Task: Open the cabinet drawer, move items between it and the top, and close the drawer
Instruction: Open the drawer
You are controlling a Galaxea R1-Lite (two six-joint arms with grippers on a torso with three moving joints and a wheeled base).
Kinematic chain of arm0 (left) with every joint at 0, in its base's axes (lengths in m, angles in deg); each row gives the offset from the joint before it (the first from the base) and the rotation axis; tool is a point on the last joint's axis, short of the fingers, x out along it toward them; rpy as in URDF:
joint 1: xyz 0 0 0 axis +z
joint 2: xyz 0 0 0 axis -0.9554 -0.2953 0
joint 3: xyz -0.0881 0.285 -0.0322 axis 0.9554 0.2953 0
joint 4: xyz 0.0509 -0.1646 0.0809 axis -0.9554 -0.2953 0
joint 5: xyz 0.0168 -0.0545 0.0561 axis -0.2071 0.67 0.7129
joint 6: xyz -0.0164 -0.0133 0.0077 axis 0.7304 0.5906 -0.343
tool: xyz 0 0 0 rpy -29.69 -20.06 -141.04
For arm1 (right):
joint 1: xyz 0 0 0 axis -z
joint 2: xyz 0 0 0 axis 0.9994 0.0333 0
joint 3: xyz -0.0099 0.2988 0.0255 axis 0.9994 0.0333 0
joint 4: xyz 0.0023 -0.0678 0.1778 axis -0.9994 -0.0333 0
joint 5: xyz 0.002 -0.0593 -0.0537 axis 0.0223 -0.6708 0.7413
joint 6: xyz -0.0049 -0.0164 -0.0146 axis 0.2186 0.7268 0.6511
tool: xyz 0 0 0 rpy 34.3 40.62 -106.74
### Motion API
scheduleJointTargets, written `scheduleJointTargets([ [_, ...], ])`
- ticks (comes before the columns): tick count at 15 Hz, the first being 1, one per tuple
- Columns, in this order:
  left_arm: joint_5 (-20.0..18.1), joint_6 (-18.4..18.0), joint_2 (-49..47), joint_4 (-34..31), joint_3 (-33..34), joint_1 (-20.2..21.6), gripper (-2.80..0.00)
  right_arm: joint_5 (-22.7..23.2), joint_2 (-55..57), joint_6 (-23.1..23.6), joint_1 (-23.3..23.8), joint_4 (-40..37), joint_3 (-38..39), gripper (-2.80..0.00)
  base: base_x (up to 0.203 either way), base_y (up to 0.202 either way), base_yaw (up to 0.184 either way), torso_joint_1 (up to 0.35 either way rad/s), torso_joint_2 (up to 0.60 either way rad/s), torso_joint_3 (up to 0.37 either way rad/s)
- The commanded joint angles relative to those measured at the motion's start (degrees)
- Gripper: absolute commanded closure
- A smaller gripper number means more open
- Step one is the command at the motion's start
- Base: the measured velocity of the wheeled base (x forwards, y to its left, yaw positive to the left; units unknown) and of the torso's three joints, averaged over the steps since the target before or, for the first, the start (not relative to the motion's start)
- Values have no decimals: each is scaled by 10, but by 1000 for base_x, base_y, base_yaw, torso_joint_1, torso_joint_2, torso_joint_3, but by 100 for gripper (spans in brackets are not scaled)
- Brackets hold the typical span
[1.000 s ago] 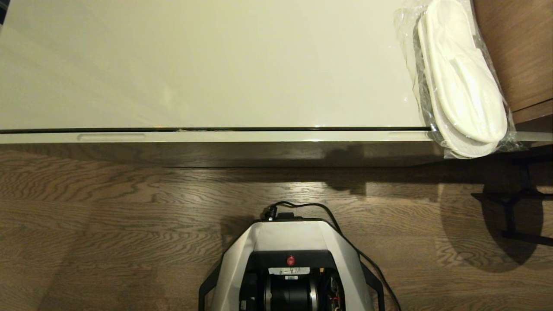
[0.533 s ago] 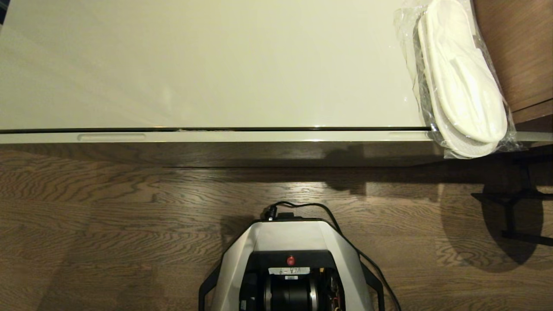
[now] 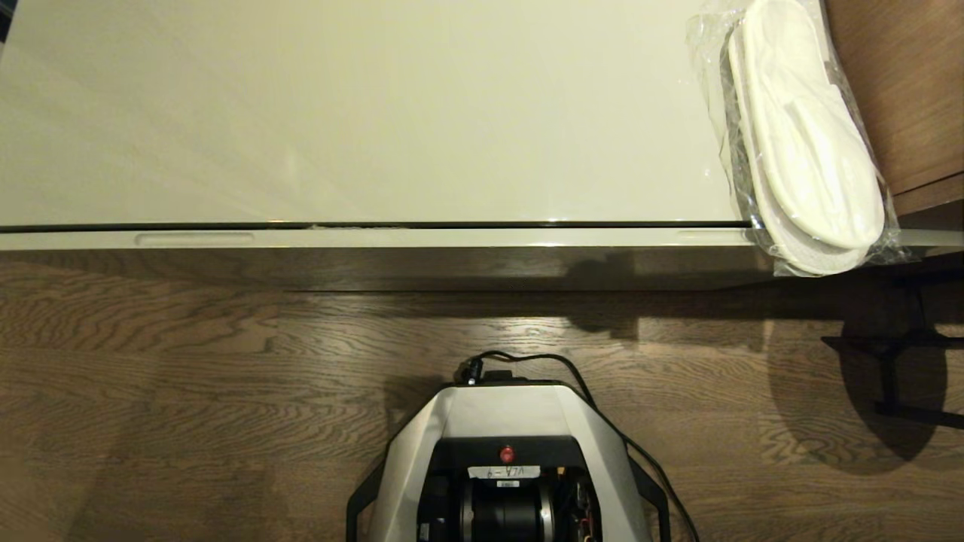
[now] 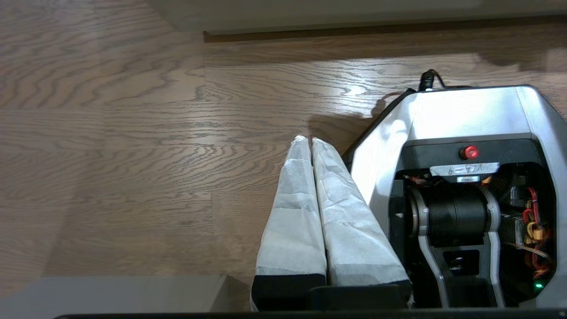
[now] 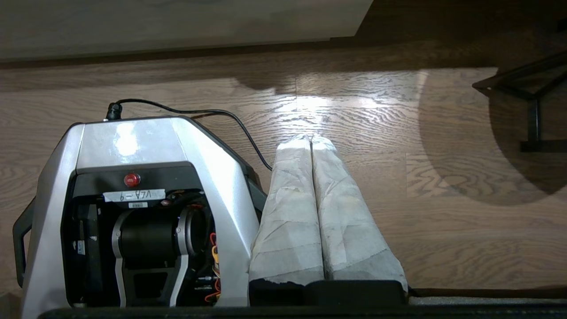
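Currently both my claws, left (image 4: 311, 141) and right (image 5: 311, 138), pressed together beside my base; drawer (image 3: 452, 239) flush; slippers (image 3: 809, 143) at 2 o'clock on top (image 3: 361, 113).

Left gripper (image 4: 312, 141): both cloth-wrapped fingers (image 4: 294, 221) pressed together along their length, nothing between them, hanging above the wooden floor (image 4: 133, 133). Robot base (image 4: 465, 133) sits just beside the gripper, red button (image 4: 470, 152) visible. Pale cabinet foot (image 4: 310, 13) lies well beyond the fingertips.
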Motion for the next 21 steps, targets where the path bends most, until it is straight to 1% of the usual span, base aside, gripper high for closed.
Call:
scheduleJointTargets([
  [1,0,-6,-2,0,-39,0,0,0,-1,0,0,0,2,0,0,0,0,0,0,0],
  [3,-3,-8,-9,-22,-72,0,0,0,-1,0,0,0,1,0,0,0,0,0,0,0],
  [4,-3,1,-25,-50,-104,0,0,0,-1,0,0,0,1,0,0,0,0,0,0,0],
  [5,-4,10,-42,-79,-159,0,0,0,-1,0,0,0,1,0,0,0,0,0,0,0],
  [6,-5,30,-65,-99,-202,0,0,0,-1,0,0,0,1,0,0,0,0,0,0,0],
  [7,-6,61,-106,-106,-229,1,0,0,-1,0,0,0,1,0,0,0,0,0,0,0],
  [9,-8,123,-221,-86,-268,1,0,0,-1,0,0,0,1,0,0,0,0,0,0,0],
  [11,-12,183,-298,-55,-303,1,0,0,-1,0,0,0,1,0,0,0,0,0,0,0],
  [12,-17,193,-341,-10,-308,-1,0,0,-1,0,0,0,1,0,0,0,0,0,0,0],
  [15,-24,230,-545,145,-327,-13,0,0,-1,0,0,0,1,0,0,0,0,0,0,0],
  [17,-13,257,-656,239,-354,-19,0,0,-1,0,0,0,1,0,0,0,0,0,0,0],
  [19,5,290,-736,309,-410,-22,0,0,-1,0,0,0,1,0,0,0,0,0,0,0],
  [21,28,311,-784,350,-446,-40,0,0,-1,0,0,0,1,0,0,0,0,0,0,0],
])
